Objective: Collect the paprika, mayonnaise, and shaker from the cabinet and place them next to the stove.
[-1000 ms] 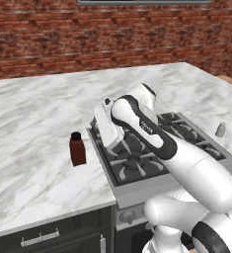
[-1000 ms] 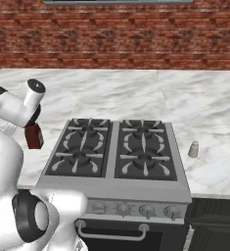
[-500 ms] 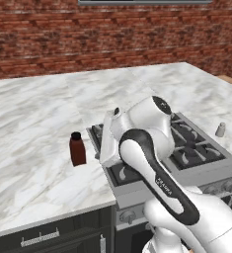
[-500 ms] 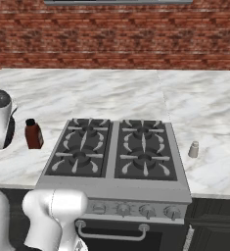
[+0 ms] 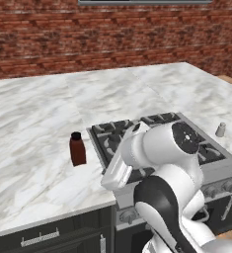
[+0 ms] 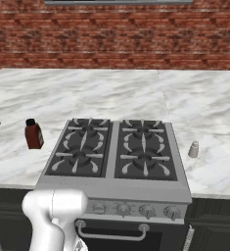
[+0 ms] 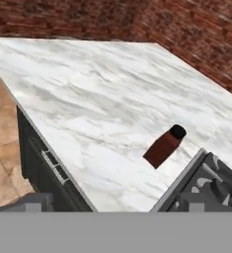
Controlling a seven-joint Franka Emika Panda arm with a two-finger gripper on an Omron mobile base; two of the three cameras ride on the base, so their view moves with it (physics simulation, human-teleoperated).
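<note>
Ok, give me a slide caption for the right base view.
Paprika left of the stove, shaker to its right, both upright on marble.

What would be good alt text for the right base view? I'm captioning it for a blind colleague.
A stainless gas stove with black grates sits in a white marble counter before a brick wall. A dark red-brown paprika bottle stands upright on the counter to the stove's left, apart from it, and a small pale shaker stands to its right.
</note>
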